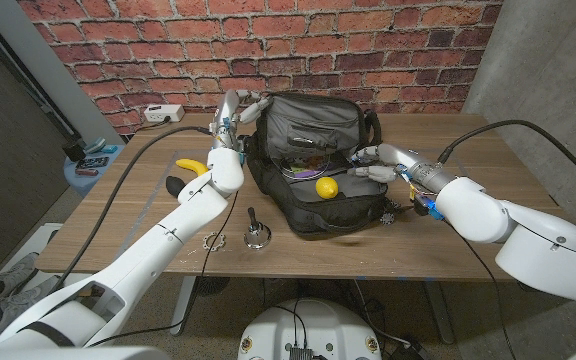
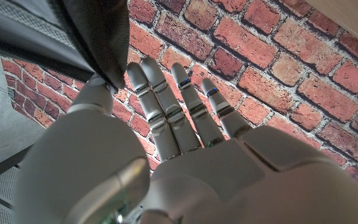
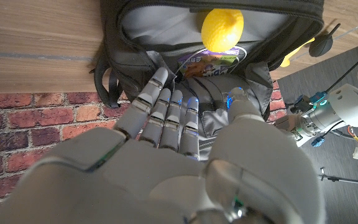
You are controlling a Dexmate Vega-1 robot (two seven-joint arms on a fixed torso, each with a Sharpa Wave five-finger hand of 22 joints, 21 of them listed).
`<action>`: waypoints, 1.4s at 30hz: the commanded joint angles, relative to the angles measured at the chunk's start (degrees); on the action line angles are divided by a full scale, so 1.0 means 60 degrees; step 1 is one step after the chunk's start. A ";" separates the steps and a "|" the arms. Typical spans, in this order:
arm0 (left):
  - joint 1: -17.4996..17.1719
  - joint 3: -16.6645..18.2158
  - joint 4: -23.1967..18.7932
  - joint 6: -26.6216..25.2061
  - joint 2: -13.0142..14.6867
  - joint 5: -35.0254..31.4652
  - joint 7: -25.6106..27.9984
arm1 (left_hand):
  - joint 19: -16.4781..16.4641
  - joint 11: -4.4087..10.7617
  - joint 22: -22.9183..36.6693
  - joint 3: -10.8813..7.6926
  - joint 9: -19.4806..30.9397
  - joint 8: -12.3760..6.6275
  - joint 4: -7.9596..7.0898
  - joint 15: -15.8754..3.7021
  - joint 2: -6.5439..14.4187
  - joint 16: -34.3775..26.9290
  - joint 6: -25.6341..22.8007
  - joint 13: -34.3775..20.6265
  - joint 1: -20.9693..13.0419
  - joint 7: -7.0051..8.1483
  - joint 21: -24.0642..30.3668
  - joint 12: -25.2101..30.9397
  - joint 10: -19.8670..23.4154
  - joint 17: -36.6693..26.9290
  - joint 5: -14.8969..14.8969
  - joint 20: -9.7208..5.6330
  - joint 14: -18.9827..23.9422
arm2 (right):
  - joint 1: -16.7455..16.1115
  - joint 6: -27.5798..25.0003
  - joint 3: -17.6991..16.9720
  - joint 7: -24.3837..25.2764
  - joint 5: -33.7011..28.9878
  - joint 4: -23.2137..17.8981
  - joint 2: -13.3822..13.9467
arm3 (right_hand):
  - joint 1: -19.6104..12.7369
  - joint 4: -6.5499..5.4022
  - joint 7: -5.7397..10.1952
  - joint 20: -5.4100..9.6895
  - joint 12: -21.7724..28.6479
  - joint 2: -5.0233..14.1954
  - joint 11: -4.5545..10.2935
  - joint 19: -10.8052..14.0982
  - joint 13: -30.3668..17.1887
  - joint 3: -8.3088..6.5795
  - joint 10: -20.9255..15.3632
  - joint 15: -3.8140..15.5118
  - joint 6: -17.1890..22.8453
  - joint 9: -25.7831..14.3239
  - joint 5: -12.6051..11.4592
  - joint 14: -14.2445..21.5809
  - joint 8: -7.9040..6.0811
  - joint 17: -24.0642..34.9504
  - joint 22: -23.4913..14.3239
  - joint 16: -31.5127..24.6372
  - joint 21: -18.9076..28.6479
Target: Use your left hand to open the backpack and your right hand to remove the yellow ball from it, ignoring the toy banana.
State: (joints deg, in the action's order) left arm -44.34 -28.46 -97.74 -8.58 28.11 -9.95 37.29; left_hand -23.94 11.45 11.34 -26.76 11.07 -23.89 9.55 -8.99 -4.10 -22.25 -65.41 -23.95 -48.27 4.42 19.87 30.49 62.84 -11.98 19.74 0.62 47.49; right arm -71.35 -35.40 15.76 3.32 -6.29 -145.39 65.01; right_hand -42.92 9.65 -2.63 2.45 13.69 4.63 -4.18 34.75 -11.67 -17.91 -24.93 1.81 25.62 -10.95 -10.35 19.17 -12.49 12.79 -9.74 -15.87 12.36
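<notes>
The right hand (image 1: 376,160), fingers apart and holding nothing, reaches into the open mouth of the dark grey fabric backpack (image 1: 313,125) at the frame's centre. Just beside it, lower left of its fingertips, the round yellow ball (image 1: 326,187) lies inside the opening. At the upper left of the bag, the left hand (image 1: 238,112) pinches the flap's edge and holds it up. The opening step looks done; the reach is in hand. Next, I judge, the right hand must close around the ball, avoiding the yellow toy banana (image 1: 189,165) on the wooden table (image 1: 468,250).
</notes>
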 commanded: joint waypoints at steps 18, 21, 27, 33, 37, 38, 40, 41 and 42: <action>-0.0145 0.0289 0.0236 0.0366 0.0062 0.0339 0.0217 | 0.0030 0.0043 0.0013 0.0013 0.0035 0.0104 -0.0013 0.0026 0.1053 0.0003 -0.0057 -0.0122 -0.1130 -0.0047 0.0064 -0.0092 0.0131 -0.0032 0.0073 -0.0043 0.0011 | 0.3484 -0.1171 0.3110 -0.1706 -0.0868 0.0316 -0.0640 | -0.0047 -0.0024 -0.0153 -0.0177 -0.0098 -0.0260 -0.0148 -0.0047 -0.0008 0.0172 0.0045 -0.0242 -0.0163 -0.0017 0.0048 -0.0081 0.0100 -0.0020 -0.0037 0.0079 -0.0072; -0.0130 0.0294 0.0273 0.0391 0.0061 0.0348 0.0234 | 0.0038 0.0017 0.0013 0.0015 0.0036 0.0113 -0.0020 0.0022 0.1059 0.0005 -0.0053 -0.0135 -0.1123 -0.0047 0.0064 -0.0098 0.0142 -0.0033 0.0076 -0.0044 0.0007 | 0.3706 -0.1212 0.3276 -0.1935 -0.0877 0.0405 -0.0716 | -0.0060 -0.0026 -0.0189 -0.0211 -0.0119 -0.0286 -0.0175 -0.0081 -0.0007 0.0189 0.0072 -0.0258 -0.0190 -0.0016 0.0048 -0.0111 0.0115 -0.0023 -0.0038 0.0098 -0.0090; -0.0100 0.0293 0.0349 0.0438 0.0065 0.0380 0.0229 | 0.0036 0.0030 0.0013 0.0021 0.0039 0.0124 -0.0016 0.0028 0.1054 0.0006 -0.0061 -0.0158 -0.1127 -0.0075 0.0070 -0.0119 0.0143 -0.0036 0.0082 -0.0047 -0.0002 | 0.4026 -0.1364 0.3551 -0.2263 -0.0911 0.0508 -0.0846 | -0.0100 -0.0043 -0.0266 -0.0278 -0.0206 -0.0328 -0.0219 -0.0199 -0.0008 0.0225 0.0232 -0.0354 -0.0350 -0.0017 0.0043 -0.0252 0.0183 -0.0024 -0.0039 0.0172 -0.0145; -0.0092 0.0290 0.0388 0.0485 0.0074 0.0407 0.0223 | 0.0045 0.0034 0.0013 0.0016 0.0041 0.0139 -0.0014 0.0026 0.1068 0.0007 -0.0059 -0.0180 -0.1136 -0.0069 0.0072 -0.0140 0.0140 -0.0038 0.0089 -0.0045 -0.0006 | 0.4311 -0.1485 0.3910 -0.2468 -0.1252 0.0494 -0.0866 | -0.0138 -0.0049 -0.0363 -0.0361 -0.0257 -0.0352 -0.0253 -0.0317 -0.0015 0.0245 0.0338 -0.0430 -0.0481 -0.0018 0.0036 -0.0343 0.0229 -0.0026 -0.0039 0.0223 -0.0190; -0.0094 0.0289 0.0391 0.0516 0.0088 0.0407 0.0227 | 0.0043 0.0023 0.0013 0.0021 0.0044 0.0151 -0.0015 0.0040 0.1064 0.0008 -0.0059 -0.0201 -0.1132 -0.0064 0.0077 -0.0155 0.0149 -0.0036 0.0094 -0.0044 -0.0005 | 0.4446 -0.1483 0.4032 -0.2631 -0.1354 0.0528 -0.0898 | -0.0217 -0.0008 -0.0379 -0.0377 -0.0272 -0.0400 -0.0287 -0.0322 -0.0018 0.0245 0.0369 -0.0449 -0.0499 -0.0018 0.0022 -0.0348 0.0229 -0.0039 -0.0038 0.0240 -0.0191; -0.0095 0.0291 0.0392 0.0526 0.0089 0.0413 0.0225 | 0.0045 0.0012 0.0013 0.0022 0.0044 0.0154 -0.0022 0.0040 0.1069 0.0007 -0.0059 -0.0205 -0.1125 -0.0065 0.0077 -0.0157 0.0154 -0.0037 0.0095 -0.0044 -0.0003 | 0.4474 -0.1458 0.4058 -0.2666 -0.1374 0.0547 -0.0907 | -0.0239 0.0003 -0.0390 -0.0378 -0.0275 -0.0414 -0.0288 -0.0326 -0.0019 0.0244 0.0375 -0.0450 -0.0507 -0.0018 0.0017 -0.0357 0.0230 -0.0042 -0.0038 0.0248 -0.0192; -0.0102 0.0294 0.0383 0.0532 0.0092 0.0419 0.0224 | 0.0042 0.0011 0.0013 0.0026 0.0045 0.0156 -0.0019 0.0033 0.1067 0.0003 -0.0064 -0.0212 -0.1129 -0.0064 0.0080 -0.0159 0.0164 -0.0041 0.0096 -0.0048 0.0001 | 0.4566 -0.1515 0.4134 -0.2805 -0.1407 0.0568 -0.0959 | -0.0275 0.0017 -0.0397 -0.0376 -0.0281 -0.0435 -0.0287 -0.0336 -0.0021 0.0244 0.0388 -0.0457 -0.0533 -0.0018 0.0010 -0.0382 0.0237 -0.0047 -0.0037 0.0264 -0.0195; -0.0112 0.0298 0.0371 0.0535 0.0090 0.0428 0.0225 | 0.0043 0.0007 0.0013 0.0024 0.0045 0.0163 -0.0018 0.0028 0.1066 0.0006 -0.0054 -0.0216 -0.1128 -0.0064 0.0080 -0.0163 0.0163 -0.0037 0.0097 -0.0041 0.0004 | 0.4625 -0.1625 0.4203 -0.2879 -0.1460 0.0556 -0.1004 | -0.0294 0.0023 -0.0396 -0.0378 -0.0288 -0.0447 -0.0285 -0.0350 -0.0022 0.0244 0.0406 -0.0469 -0.0545 -0.0018 0.0006 -0.0406 0.0239 -0.0050 -0.0037 0.0277 -0.0199; -0.0123 0.0301 0.0354 0.0536 0.0092 0.0440 0.0216 | 0.0045 0.0013 0.0013 0.0026 0.0045 0.0162 -0.0019 0.0024 0.1066 0.0006 -0.0062 -0.0220 -0.1127 -0.0075 0.0080 -0.0166 0.0162 -0.0038 0.0098 -0.0045 -0.0001 | 0.4670 -0.1663 0.4252 -0.2937 -0.1490 0.0557 -0.1029 | -0.0329 0.0030 -0.0422 -0.0387 -0.0299 -0.0466 -0.0266 -0.0370 -0.0025 0.0246 0.0435 -0.0518 -0.0584 -0.0018 -0.0002 -0.0428 0.0249 -0.0053 -0.0037 0.0293 -0.0205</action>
State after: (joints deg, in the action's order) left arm -45.00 -26.79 -95.63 -5.76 28.56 -7.65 38.61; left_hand -23.63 11.35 11.33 -26.77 11.06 -23.28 9.56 -9.00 -4.10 -22.25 -65.41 -25.13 -48.27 4.42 20.18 29.83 63.36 -12.13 19.94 0.30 47.49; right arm -46.45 -43.88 38.23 -11.04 -13.37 -142.47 59.95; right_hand -44.37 9.63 -5.12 0.47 12.07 2.40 -5.91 32.76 -11.68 -16.19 -22.76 -0.95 22.69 -10.95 -10.35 17.01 -11.38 12.53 -9.73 -14.38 11.20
